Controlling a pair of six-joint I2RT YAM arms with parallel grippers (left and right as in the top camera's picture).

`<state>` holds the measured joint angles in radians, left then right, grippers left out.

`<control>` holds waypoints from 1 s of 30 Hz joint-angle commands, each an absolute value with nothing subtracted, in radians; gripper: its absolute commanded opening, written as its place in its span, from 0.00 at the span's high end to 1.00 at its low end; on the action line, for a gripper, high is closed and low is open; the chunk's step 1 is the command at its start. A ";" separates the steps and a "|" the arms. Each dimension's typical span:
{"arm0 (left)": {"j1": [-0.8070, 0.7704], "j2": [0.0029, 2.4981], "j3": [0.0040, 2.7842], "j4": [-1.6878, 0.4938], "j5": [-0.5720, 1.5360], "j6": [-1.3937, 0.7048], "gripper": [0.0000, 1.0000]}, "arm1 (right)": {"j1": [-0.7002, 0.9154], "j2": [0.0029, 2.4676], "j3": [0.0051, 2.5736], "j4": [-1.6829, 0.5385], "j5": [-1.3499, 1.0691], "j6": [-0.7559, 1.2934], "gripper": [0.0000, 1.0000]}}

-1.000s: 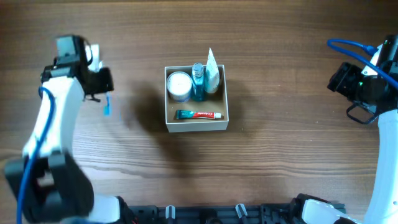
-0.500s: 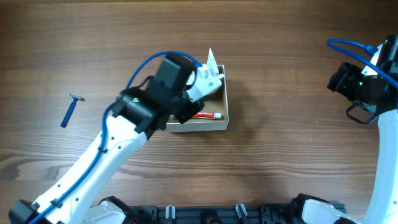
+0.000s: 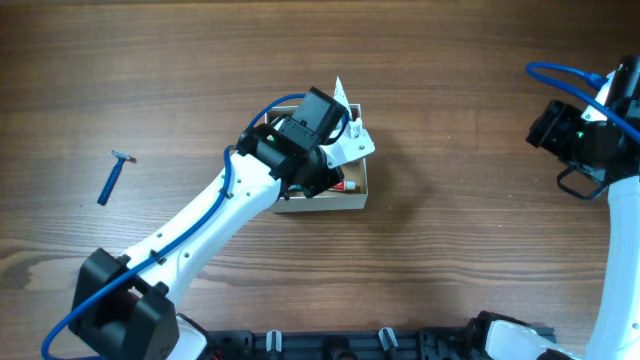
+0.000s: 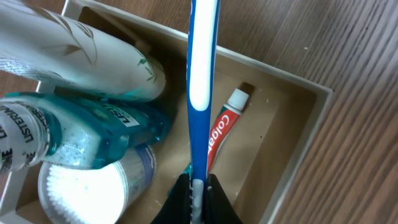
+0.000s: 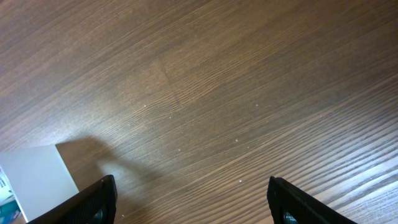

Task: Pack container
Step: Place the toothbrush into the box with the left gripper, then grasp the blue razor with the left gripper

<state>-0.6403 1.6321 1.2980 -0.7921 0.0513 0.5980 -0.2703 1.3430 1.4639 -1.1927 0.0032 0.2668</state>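
The container (image 3: 320,205) is a square white-walled box with a tan inside at the table's middle. In the left wrist view its floor (image 4: 273,118) holds a red-and-white toothpaste tube (image 4: 217,134), a teal mouthwash bottle (image 4: 81,134), a white tube (image 4: 81,56) and a round white jar (image 4: 81,193). My left gripper (image 4: 198,183) is shut on a blue-and-white toothbrush (image 4: 202,56) and holds it over the box, above the toothpaste. In the overhead view the left gripper (image 3: 340,165) covers most of the box. My right gripper (image 5: 196,199) is open and empty over bare table, far right of the box (image 5: 34,180).
A blue razor (image 3: 110,176) lies on the wood table at the far left. The right arm (image 3: 580,140) with its blue cable stays at the right edge. The left arm (image 3: 200,235) stretches diagonally from the front left to the box.
My left arm has swung from the table's far left to over the box and reached further in. The blue razor now lies alone at the left. The right arm has not moved.
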 commanded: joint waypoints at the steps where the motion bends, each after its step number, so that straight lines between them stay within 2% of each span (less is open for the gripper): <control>1: -0.606 1.650 1.302 -0.786 0.059 0.645 0.96 | -0.273 1.352 1.459 -1.191 -0.001 0.262 0.22; 10: -0.571 1.686 1.291 -0.817 0.064 0.643 0.96 | -0.273 1.352 1.459 -1.191 -0.001 0.262 0.22; 11: -0.571 1.686 1.291 -0.816 0.064 0.643 0.93 | -0.273 1.352 1.459 -1.191 -0.001 0.261 0.22; 12: -0.571 1.686 1.291 -0.816 0.064 0.643 0.82 | -0.273 1.352 1.459 -1.191 -0.001 0.262 0.22; 14: -0.571 1.686 1.291 -0.817 0.064 0.643 0.67 | -0.273 1.352 1.459 -1.191 -0.001 0.261 0.22; 16: -0.571 1.685 1.291 -0.816 0.063 0.643 0.44 | -0.273 1.352 1.459 -1.191 -0.001 0.261 0.22; 19: -0.580 1.666 1.306 -0.846 0.043 0.622 0.43 | -0.273 1.352 1.459 -1.191 -0.001 0.261 0.22; 23: -0.580 1.520 1.372 -0.958 -0.142 0.488 0.32 | -0.273 1.352 1.459 -1.189 -0.001 0.260 0.22; 27: -0.366 1.364 1.371 -0.982 -0.170 0.422 0.23 | -0.273 1.352 1.459 -1.186 -0.001 0.261 0.21; 30: -0.041 1.372 1.370 -0.953 -0.169 0.318 0.19 | -0.273 1.352 1.459 -1.187 -0.001 0.261 0.21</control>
